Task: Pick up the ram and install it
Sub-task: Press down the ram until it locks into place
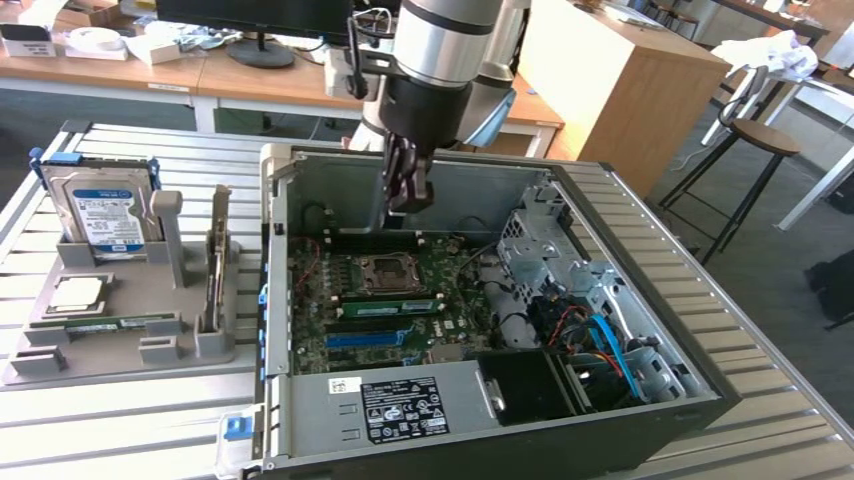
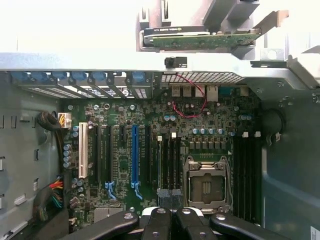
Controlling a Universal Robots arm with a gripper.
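Fingers (image 1: 407, 200): clenched tight, empty, hanging above the open computer case (image 1: 641, 300).
Ram (image 1: 387, 306): sitting in a motherboard (image 2: 150, 150) slot, beside the CPU socket (image 2: 206, 186).

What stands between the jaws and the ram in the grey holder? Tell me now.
The thin green ram stick lies in the grey holder, on the exterior view's left. The gripper hangs over the open grey computer case. Between them stand the case's side wall and the upright grey-edged expansion card.
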